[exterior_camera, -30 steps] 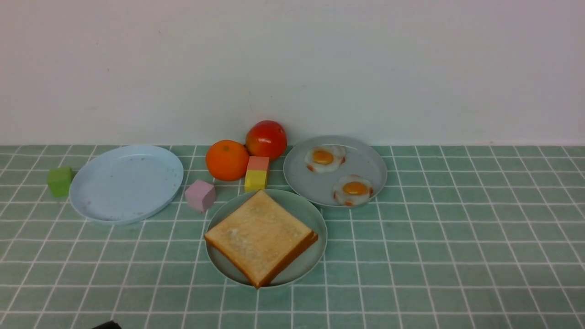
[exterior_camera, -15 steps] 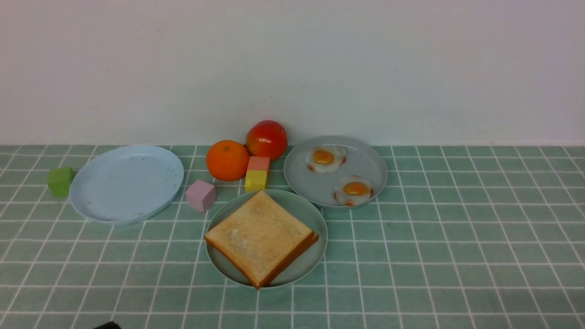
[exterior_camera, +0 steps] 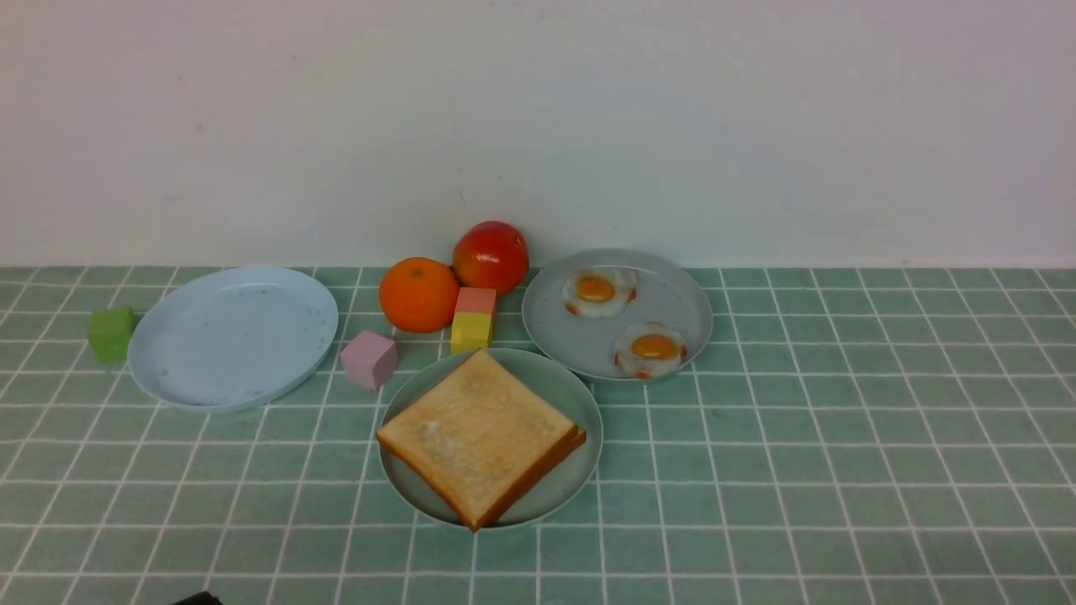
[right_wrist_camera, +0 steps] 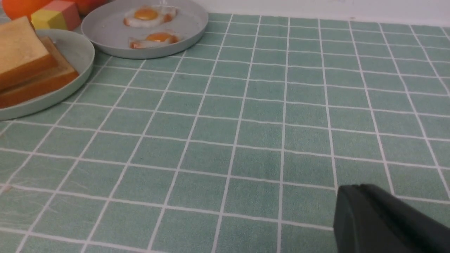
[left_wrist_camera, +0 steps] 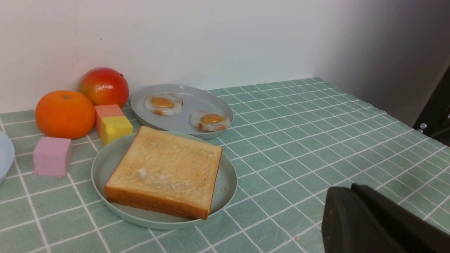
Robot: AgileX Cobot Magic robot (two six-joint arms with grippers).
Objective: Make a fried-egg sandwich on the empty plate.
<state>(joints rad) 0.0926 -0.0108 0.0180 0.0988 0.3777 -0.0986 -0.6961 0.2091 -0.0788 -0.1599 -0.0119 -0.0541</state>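
Green tiled cloth: toast stack (exterior_camera: 479, 437) fills the mint plate (exterior_camera: 580, 470). Lift the top slice squarely first; both grippers are nearly shut.

no readable text, labels or numbers anywhere

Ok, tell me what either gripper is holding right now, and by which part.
Nothing that shows. The toast lies untouched on the mint-green plate, both fried eggs on the grey plate. Only one dark finger per wrist view shows, nothing against it.
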